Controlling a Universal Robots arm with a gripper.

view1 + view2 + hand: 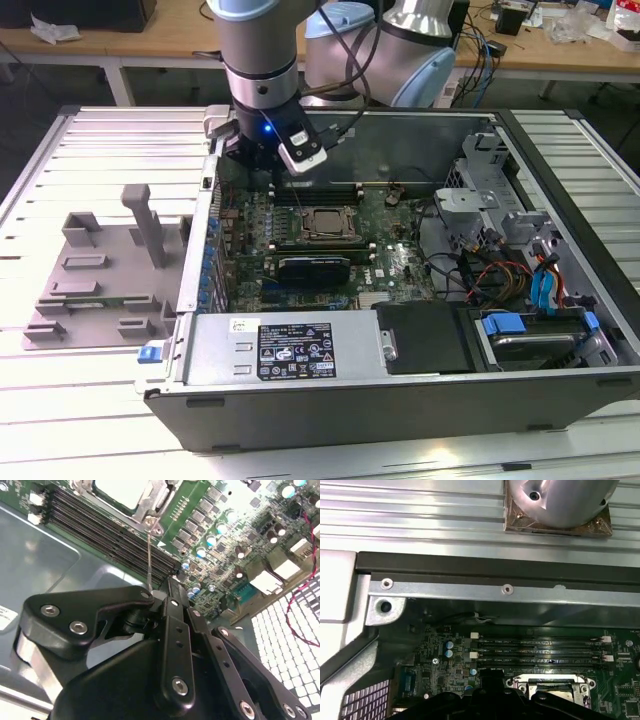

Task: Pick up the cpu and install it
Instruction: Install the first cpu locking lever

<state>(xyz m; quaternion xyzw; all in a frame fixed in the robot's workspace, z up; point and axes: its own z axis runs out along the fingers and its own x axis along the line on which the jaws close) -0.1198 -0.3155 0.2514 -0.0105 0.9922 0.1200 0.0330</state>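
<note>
Fingers (172, 615) of the black gripper (162, 587) appear pressed together on the tip of a thin metal lever (149, 555), though the second wrist view sees the contact from behind the linkages. The lever rises from the socket frame (150, 510) on the green motherboard (400, 260).

The cpu (122, 492) is a small flat square with a pale, silvery-white metal top. It lies level inside the socket frame, not in the fingers, and apart from them. In the exterior view the cpu (325, 222) sits at the centre of the picture, and the arm (258, 60) comes down just above it and toward the exterior view's left. Black memory slots (540, 650) run between the socket and the case wall.

The motherboard lies in an open computer case (400, 400) resting on its side, with a labelled metal power supply (290, 350) along its near edge and blue drive clips (545, 285) at the exterior view's right. The case rests on a table (100, 140) of pale metal slats. A grey plastic tray (100, 270) with raised blocks lies beside the case at the exterior view's left. Wooden workbenches (560, 50) cross the top of the frame.
</note>
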